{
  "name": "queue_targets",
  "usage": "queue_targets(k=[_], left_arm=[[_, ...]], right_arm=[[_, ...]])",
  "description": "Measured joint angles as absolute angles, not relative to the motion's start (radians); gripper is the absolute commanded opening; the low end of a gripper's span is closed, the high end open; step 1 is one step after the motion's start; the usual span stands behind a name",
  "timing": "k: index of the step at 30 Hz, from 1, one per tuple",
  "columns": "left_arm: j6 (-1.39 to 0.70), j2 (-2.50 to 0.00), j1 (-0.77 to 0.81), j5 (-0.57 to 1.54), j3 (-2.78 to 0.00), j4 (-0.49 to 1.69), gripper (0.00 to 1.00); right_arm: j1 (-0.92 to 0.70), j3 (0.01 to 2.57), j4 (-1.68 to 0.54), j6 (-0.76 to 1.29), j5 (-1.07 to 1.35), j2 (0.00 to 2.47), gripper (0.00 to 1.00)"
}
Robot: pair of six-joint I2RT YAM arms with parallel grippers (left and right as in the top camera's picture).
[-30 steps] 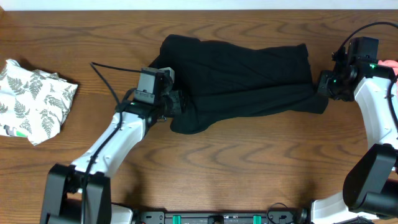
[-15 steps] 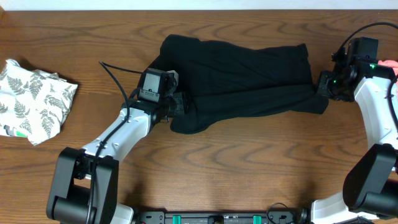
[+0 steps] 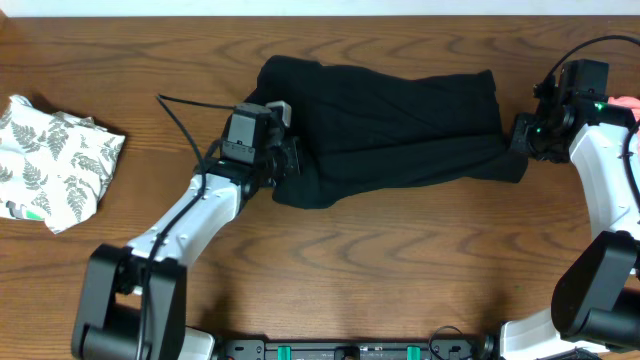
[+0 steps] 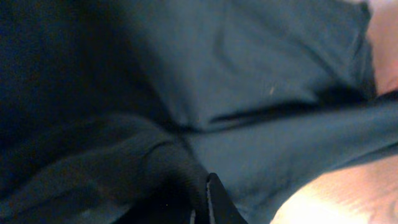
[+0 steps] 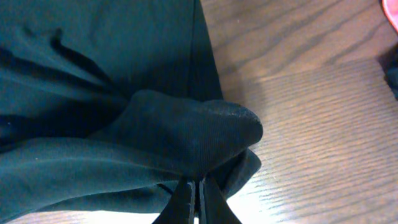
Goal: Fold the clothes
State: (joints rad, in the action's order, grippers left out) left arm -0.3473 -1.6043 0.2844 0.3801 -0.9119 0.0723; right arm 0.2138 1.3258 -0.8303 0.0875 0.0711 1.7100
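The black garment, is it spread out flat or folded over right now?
Folded over, loosely: the black garment lies doubled with one layer overlapping another, ends bunched in the left gripper and right gripper.

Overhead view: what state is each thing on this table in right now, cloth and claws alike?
black garment: lying bunched and loosely doubled over, pinched at both ends.
fern cloth: crumpled heap at the table's left edge, touched by nothing.
pink piece: only a sliver shows at the right edge; state unclear.
left gripper: shut on the black garment's left end.
right gripper: shut on a fold at the black garment's right end.
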Motion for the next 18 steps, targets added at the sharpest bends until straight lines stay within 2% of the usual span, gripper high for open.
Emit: queue_targets(k=[18], left_arm=[[-0.348,-1.521,0.186,0.181,-0.964,-0.013,0.06]], right_arm=[[0.214,1.326,-0.726,0.097,0.071,1.711,0.01]])
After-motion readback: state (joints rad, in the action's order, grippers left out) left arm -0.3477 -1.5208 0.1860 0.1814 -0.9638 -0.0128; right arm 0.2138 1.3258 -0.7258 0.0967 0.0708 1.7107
